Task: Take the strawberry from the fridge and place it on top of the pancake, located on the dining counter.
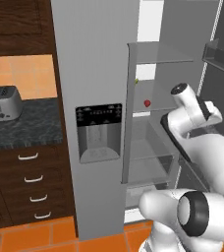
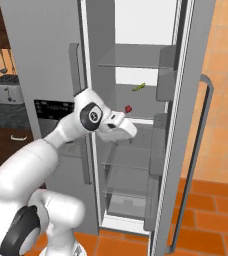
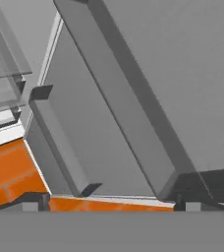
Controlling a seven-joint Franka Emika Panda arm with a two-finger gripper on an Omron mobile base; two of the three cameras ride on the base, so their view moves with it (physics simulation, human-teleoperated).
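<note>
Reaching into the open fridge (image 2: 51, 60), the gripper (image 2: 128, 131) sits a little left of centre in the right base view, and in the hand view its two dark finger tips (image 3: 35, 201) rise far apart at the bottom edge with nothing between them, so the jaws stand fully spread and empty. That hand view looks down and sideways at the inner face of the fridge door, its grey bins (image 3: 60, 142) running diagonally and a wedge of orange tiled floor (image 3: 6, 172) at lower left; the berry is not in its sight, which suggests the hand is not yet aimed at the target.

Just above and to the right of the hand in the right base view lies the strawberry (image 2: 128, 108), a small red dot on a glass shelf (image 2: 136, 117). In the left base view the strawberry (image 1: 147, 103) appears at middle height, left of the white wrist (image 1: 192, 106). A small yellow-green fruit (image 2: 139, 87) rests further back, near the same level. Outward again, the black dispenser panel (image 1: 98, 130) occupies the closed door, and a toaster (image 1: 2, 103) stands on the dark granite worktop (image 1: 25, 128) at far left.

By these pictures the task is early: the door is open and the arm is close, but grasping, carrying and placing on the pancake all remain.
</note>
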